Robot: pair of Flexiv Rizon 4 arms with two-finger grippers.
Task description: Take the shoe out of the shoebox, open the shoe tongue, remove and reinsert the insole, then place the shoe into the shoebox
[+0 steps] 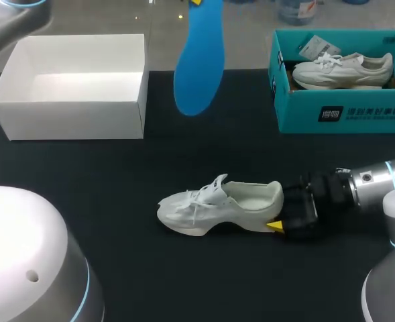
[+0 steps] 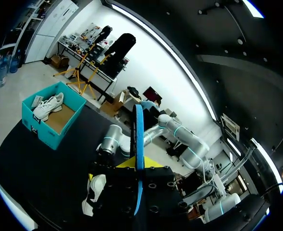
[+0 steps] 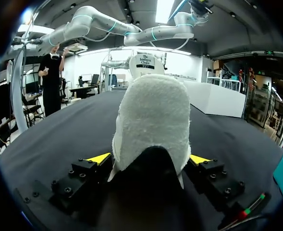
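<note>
A white shoe (image 1: 217, 204) lies on its sole in the middle of the black table, toe to the left. My right gripper (image 1: 277, 211) is at its heel. In the right wrist view the heel (image 3: 153, 120) stands between the yellow fingertips (image 3: 99, 158), which flank it closely, and the gripper (image 3: 149, 159) is open. A blue insole (image 1: 198, 60) hangs high over the table's far side. My left gripper (image 2: 139, 168) is shut on the insole (image 2: 139, 139), seen edge-on between its fingers. The shoe (image 2: 95, 190) shows below it.
A teal shoebox (image 1: 345, 111) at the back right holds another white shoe (image 1: 341, 67). An open white box (image 1: 70, 114) stands at the back left. My left arm's housing (image 1: 23, 255) fills the front left corner.
</note>
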